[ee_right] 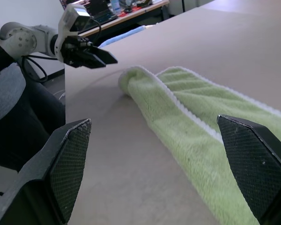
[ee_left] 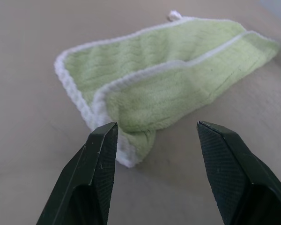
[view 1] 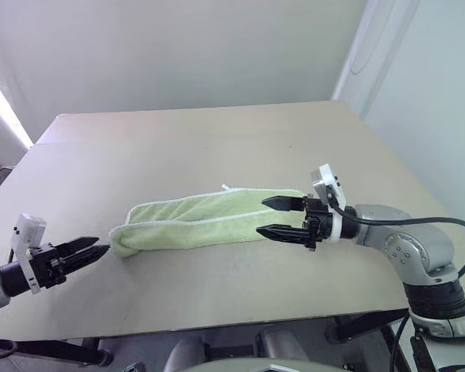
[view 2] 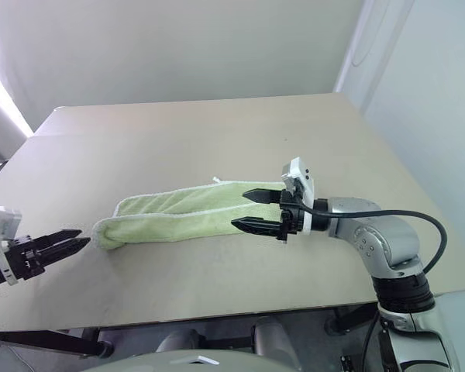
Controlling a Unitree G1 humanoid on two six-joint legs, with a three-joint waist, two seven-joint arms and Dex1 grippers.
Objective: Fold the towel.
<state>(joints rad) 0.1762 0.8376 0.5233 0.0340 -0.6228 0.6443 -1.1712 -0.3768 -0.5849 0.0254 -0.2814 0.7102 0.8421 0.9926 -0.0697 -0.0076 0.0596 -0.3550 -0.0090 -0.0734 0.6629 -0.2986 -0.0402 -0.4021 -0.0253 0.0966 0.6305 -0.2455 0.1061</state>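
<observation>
— Lying where, the towel (view 1: 205,221)?
— Mid-counter (view 1: 178,147), folded into a long strip.
— And each claw?
— Left claw (view 1: 95,249) sits just off the towel's left end, fingers apart, empty. Right claw (view 1: 277,217) gapes wide at the towel's right end, gripping nothing.

The towel (view 1: 205,219) lies as a long folded band across the middle of the worktop (view 1: 194,147), the one thing lying on it. From it toward 12 o'clock the surface is bare to the far edge. At 9 o'clock the left gripper (view 1: 89,250) sits just off the towel's end, jaws parted with nothing between them. At 3 o'clock the right gripper (view 1: 277,217) hangs over the other end, jaws spread wide and empty.
</observation>
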